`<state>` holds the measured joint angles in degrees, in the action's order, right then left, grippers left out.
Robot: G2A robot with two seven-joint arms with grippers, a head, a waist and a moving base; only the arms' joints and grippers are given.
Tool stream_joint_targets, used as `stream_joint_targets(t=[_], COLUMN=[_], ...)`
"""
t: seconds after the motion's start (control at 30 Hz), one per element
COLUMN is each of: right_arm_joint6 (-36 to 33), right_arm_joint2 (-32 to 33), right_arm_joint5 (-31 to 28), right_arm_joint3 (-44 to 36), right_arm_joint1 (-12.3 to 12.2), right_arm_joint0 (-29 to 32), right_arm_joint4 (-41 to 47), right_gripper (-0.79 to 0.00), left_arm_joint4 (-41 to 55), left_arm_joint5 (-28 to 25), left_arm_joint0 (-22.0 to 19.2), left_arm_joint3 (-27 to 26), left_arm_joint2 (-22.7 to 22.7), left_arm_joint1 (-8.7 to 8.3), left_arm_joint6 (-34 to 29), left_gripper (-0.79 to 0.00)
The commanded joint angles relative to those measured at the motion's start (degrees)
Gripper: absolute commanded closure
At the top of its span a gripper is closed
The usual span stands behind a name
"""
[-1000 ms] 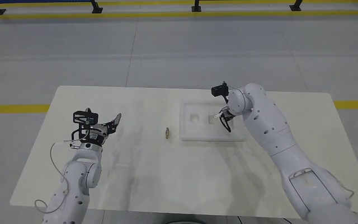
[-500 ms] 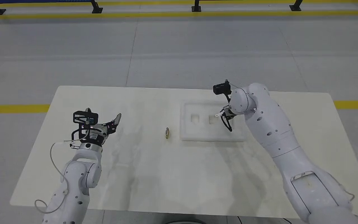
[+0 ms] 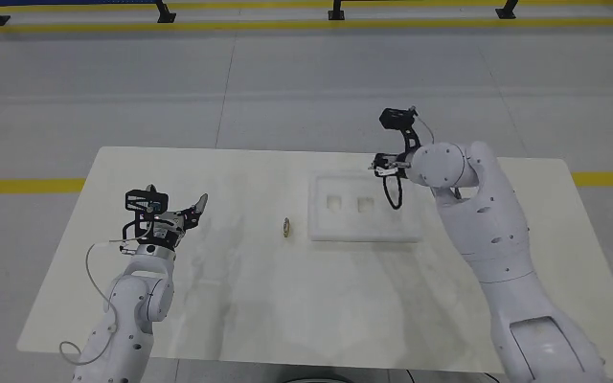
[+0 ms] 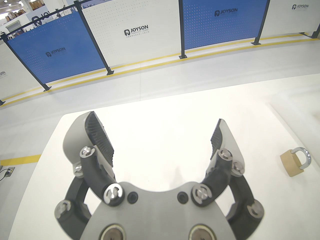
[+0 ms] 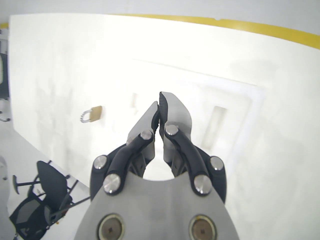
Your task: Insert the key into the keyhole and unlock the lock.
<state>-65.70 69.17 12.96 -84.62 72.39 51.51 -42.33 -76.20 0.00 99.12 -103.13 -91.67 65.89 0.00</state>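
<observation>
Our right gripper (image 5: 159, 102) is pinched closed, pads meeting, above the far edge of the white foam tray (image 3: 321, 228); we cannot tell whether it grips anything. Our left gripper (image 4: 155, 123) is spread wide over the table's (image 3: 239, 316) left part. The brass padlock (image 3: 286, 227) stands upright on the table between them, just beside the tray.

- One padlock (image 3: 286, 226) was counted.
- One table (image 3: 287, 316) was counted, and the padlock was found standing on it.
- One white foam tray (image 3: 326, 228) was counted on the same table.
- Two hollows were counted in the tray: the first recess (image 3: 333, 202) and the second recess (image 3: 365, 204).
- Two grippers were counted: the left gripper (image 4: 155, 119) and the right gripper (image 5: 158, 101).
- One black chair (image 5: 47, 176) was counted on the floor.
</observation>
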Motion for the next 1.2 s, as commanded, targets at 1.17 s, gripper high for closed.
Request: stream_joint_targets(t=[1.17], right_arm_joint6=[-6.1], right_arm_joint2=[23.2], right_arm_joint5=[-18.6], right_arm_joint3=[-8.3], right_arm_joint1=[-3.0], right_arm_joint0=[30.5], right_arm_joint4=[54.1], right_gripper=[0.0], left_arm_joint4=[0.0], left_arm_joint5=[0.0], left_arm_joint0=[0.0], left_arm_joint3=[0.0], left_arm_joint2=[0.0], left_arm_joint1=[0.0], left_arm_joint6=[0.0], left_gripper=[-0.785])
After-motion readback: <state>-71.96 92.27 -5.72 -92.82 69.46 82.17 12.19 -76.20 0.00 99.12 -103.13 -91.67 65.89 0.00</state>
